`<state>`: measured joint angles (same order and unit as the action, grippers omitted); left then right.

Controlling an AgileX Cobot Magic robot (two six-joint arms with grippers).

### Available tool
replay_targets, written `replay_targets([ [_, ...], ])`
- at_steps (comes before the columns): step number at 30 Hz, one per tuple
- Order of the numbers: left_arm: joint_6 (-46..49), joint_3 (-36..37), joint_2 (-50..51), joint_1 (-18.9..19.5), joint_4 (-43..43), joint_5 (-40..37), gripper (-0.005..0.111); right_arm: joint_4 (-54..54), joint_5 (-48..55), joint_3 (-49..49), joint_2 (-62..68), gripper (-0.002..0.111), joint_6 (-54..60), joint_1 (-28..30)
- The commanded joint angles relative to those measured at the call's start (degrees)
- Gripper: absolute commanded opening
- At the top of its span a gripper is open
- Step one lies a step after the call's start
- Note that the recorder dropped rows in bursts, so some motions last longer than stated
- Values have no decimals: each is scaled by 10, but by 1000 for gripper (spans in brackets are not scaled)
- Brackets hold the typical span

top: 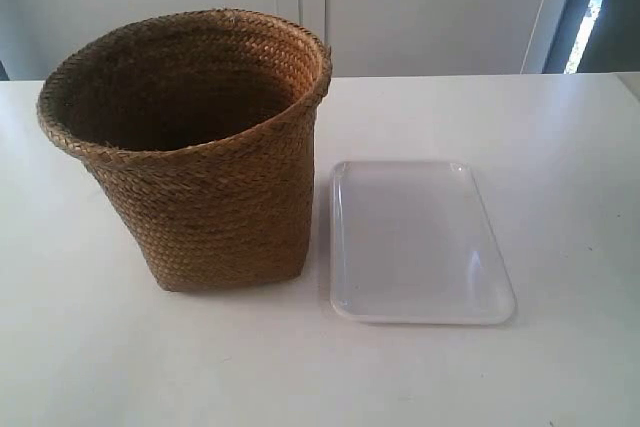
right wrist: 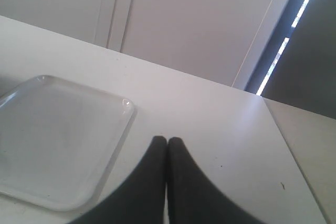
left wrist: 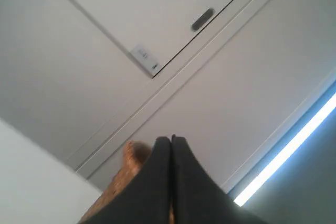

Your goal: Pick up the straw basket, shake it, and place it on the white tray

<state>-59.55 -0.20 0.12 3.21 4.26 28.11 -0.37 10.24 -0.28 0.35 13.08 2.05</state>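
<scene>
The straw basket stands upright on the white table, brown and braided, with a wide round rim and a dark inside. Just beside it lies the white tray, flat and bare, a narrow gap between the two. Neither arm appears in the exterior view. In the left wrist view my left gripper is shut with nothing between its black fingers, and a blurred strip of the straw basket shows behind them. My right gripper is shut too and holds nothing, close to a corner of the white tray.
The white table runs well past the tray and in front of both objects. Pale cabinet doors rise behind the table's far edge. A bright window strip shows beyond the table's end.
</scene>
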Motion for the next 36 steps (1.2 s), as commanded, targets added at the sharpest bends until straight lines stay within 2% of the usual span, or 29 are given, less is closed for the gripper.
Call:
replay_targets([
  [1,-169,2,-1,1,1,-92,0,-1,-4,3,-4,0,-3,3],
  [5,-153,2,-1,1,-34,-71,0,-1,-4,3,-4,0,-3,3],
  [7,-94,-20,2,1,-51,-77,0,-1,-4,3,-4,0,-3,3],
  [9,21,-104,47,1,-51,-137,0,-1,-4,3,-4,0,-3,3],
  [11,259,-238,143,1,-36,-248,0,-1,-4,3,-4,0,-3,3],
  [13,404,-349,245,1,-36,-333,0,-1,-4,3,-4,0,-3,3],
  [17,508,-482,392,1,7,-446,0,-1,-4,3,-4,0,-3,3],
  [21,541,-626,520,1,82,-610,0,-1,-4,3,-4,0,-3,3],
  [24,568,-742,603,1,96,-725,0,-1,-4,3,-4,0,-3,3],
  [27,586,-824,671,1,91,-792,0,-1,-4,3,-4,0,-3,3],
  [33,626,-903,772,1,-24,-935,0,-1,-4,3,-4,0,-13,3],
  [36,637,-912,806,1,-89,-951,3,-1,-4,3,-4,0,-13,3],
])
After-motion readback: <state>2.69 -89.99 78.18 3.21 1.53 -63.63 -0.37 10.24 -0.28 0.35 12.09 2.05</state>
